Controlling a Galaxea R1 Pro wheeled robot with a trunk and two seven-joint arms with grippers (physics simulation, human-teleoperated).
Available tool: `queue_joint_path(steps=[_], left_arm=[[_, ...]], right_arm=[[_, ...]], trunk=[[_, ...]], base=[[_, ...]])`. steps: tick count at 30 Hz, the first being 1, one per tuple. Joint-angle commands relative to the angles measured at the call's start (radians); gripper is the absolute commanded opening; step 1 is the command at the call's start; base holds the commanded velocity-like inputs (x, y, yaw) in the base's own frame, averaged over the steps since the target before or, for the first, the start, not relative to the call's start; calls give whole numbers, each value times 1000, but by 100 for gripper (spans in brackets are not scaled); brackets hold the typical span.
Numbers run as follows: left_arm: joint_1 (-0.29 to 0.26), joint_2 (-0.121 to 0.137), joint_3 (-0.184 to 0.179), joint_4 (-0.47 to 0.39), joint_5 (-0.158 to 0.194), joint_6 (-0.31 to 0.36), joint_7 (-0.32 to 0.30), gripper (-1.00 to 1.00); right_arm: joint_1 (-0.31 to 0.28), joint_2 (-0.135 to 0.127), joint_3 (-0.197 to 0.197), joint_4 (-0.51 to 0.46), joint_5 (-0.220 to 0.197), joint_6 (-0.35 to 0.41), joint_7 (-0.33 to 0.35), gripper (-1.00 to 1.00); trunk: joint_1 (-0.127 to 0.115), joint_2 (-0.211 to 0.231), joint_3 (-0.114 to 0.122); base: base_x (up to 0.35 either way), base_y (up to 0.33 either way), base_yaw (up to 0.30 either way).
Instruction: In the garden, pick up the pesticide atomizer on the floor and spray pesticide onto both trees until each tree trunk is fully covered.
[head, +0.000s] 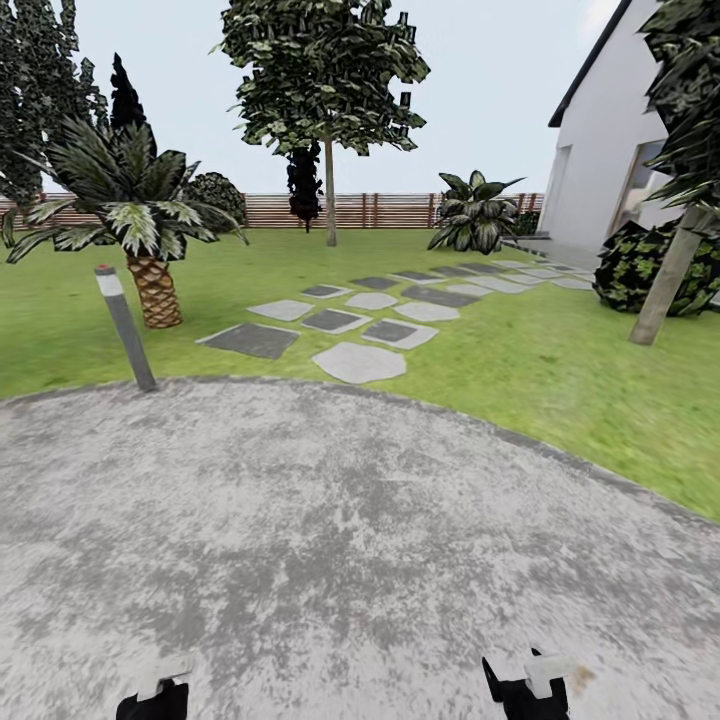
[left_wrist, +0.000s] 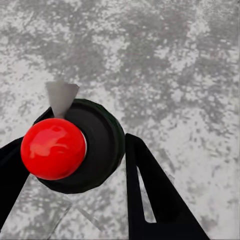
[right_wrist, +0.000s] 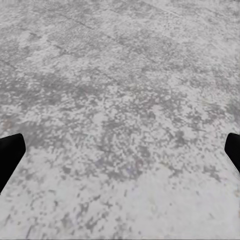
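The pesticide atomizer (left_wrist: 54, 149) has a shiny red ball top, a dark round body and a grey cone nozzle. It sits between the black fingers of my left gripper (left_wrist: 75, 157), which is shut on it above grey paving. My left gripper (head: 155, 700) is low at the head view's bottom edge. My right gripper (right_wrist: 120, 152) is open and holds nothing; it is also at the bottom edge (head: 525, 690). One tall tree has a thin straight trunk (head: 330, 205) far across the lawn. A second trunk (head: 668, 278), pale and leaning, stands at the right.
I stand on a round grey paved pad (head: 330, 540) edged by lawn (head: 560, 370). Grey stepping stones (head: 360, 362) lead away towards a white house (head: 600, 170). A short palm (head: 150, 285) and a leaning bollard lamp (head: 125, 325) stand at the left. A slatted fence (head: 390, 210) closes the back.
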Motion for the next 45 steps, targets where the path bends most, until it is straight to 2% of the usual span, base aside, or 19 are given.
queue_joint_path(steps=[1,45], left_arm=[[-1,0,-1,1,9,-3,0,-100],[-1,0,-1,1,9,-3,0,-100]], right_arm=[[-1,0,0,1,1,-3,2,100],[-1,0,0,1,1,-3,2,100]], trunk=[[0,0,-1],[0,0,-1]], base=[[340,0,0],[340,0,0]])
